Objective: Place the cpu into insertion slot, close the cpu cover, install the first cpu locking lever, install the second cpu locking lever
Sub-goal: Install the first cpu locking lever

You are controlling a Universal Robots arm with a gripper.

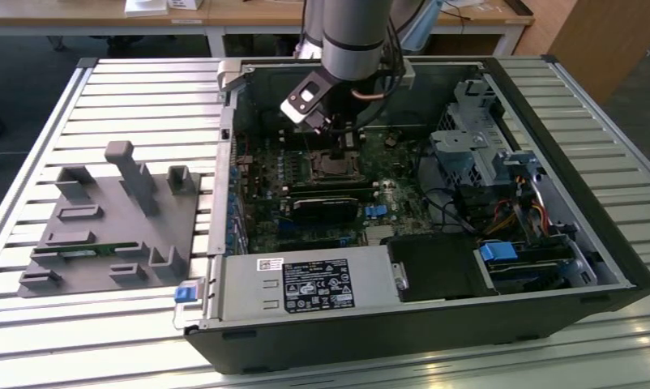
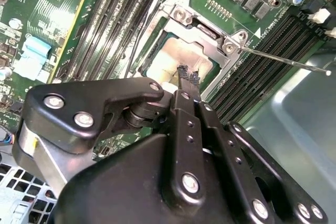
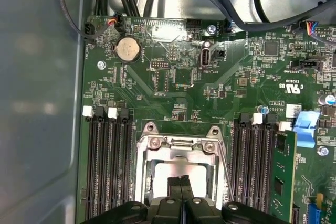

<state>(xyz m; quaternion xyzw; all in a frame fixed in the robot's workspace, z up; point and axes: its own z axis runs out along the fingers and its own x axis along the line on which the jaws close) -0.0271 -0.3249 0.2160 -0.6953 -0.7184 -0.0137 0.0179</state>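
Standing by the table, I see the arm's black gripper [image 1: 344, 143] reaching down into the open black computer case [image 1: 412, 332], right over the socket on the green motherboard [image 3: 173, 93]. Its two fingers are pressed together with nothing between them. The fingertips [image 2: 184, 77] aim straight at the middle of the cpu [image 3: 160, 174], a small flat square chip with a dull silver-grey top.

The cpu lies flat in the insertion slot, directly beneath the tips. Whether they touch it or hang just above, I cannot tell. The cpu cover [image 3: 143, 174], a thin shiny silver frame, rings the chip, which shows through its window, so I judge the cover to be down.

A thin steel locking lever [image 2: 283, 59] juts from one corner of the frame out over the long black memory slots [image 3: 107, 166], and it looks unlatched. Those slots flank the socket closely on two sides. A larger black rectangular card [image 1: 325, 203] sits near, and the free room is straight above.
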